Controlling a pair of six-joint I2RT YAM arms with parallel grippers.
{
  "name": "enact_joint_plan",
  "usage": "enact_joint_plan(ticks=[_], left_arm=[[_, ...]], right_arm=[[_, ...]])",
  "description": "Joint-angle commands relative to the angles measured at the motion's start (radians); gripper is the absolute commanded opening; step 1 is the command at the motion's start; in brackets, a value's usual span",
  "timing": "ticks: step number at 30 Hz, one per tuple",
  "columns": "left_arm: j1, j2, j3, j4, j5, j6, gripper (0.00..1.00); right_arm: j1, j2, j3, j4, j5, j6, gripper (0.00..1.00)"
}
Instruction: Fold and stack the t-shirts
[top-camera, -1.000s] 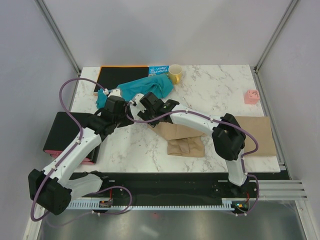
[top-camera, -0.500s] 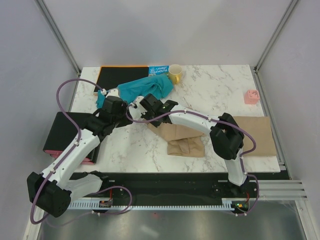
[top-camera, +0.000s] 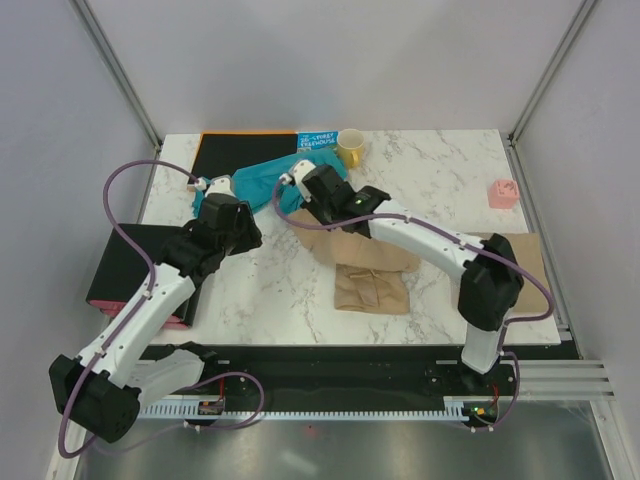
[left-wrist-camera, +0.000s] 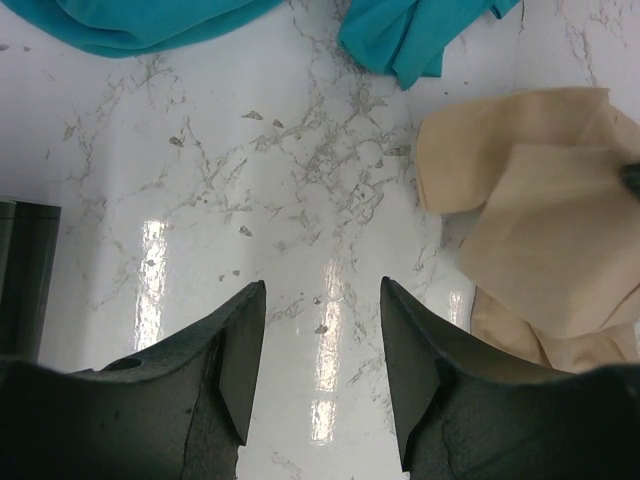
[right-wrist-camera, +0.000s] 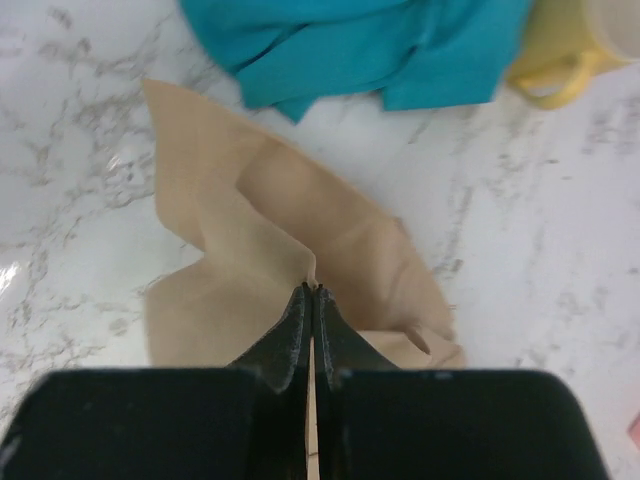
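Currently the right tool (right-wrist-camera: 313, 292) is clamped on a fold of the crumpled tan t-shirt (right-wrist-camera: 230, 250), with the cloth peaked up at its tips. That shirt lies in the middle of the worktop (top-camera: 430, 190), just near of the teal garment (right-wrist-camera: 360, 40), which is bunched on the far side beside the yellow mug (top-camera: 350, 148). The left tool (left-wrist-camera: 322, 295) stands open over bare marble, left of that shirt. A second tan t-shirt (top-camera: 525, 270) lies flat at the right edge.

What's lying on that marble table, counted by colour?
Tan cloth piles: 2
Teal garment: 1
Yellow mug: 1
Pink block: 1
Black board: 1
Blue book: 1
Black-and-red box: 1
Total: 8
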Motion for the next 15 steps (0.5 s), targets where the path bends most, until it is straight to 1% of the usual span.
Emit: enact_joint_plan(ticks=[1, 6, 10, 13, 15], left_arm=[[0.012, -0.052, -0.012, 0.023, -0.044, -0.041, 0.57], [0.016, -0.041, -0.009, 0.022, -0.023, -0.038, 0.57], [0.014, -0.014, 0.009, 0.028, 0.048, -0.022, 0.57], [0.016, 0.011, 0.015, 0.025, 0.098, -0.013, 0.57], [0.016, 0.015, 0.009, 0.023, 0.114, -0.011, 0.57]], right_arm=[[-0.051, -0.159, 0.053, 0.066, 0.15, 0.003, 0.0], [-0.069, -0.244, 0.187, 0.067, 0.202, -0.019, 0.0], [-0.071, -0.276, 0.294, 0.066, 0.242, -0.042, 0.0], [-0.069, -0.287, 0.345, 0.075, 0.338, -0.106, 0.0], [-0.075, -0.288, 0.357, 0.083, 0.435, -0.158, 0.0]])
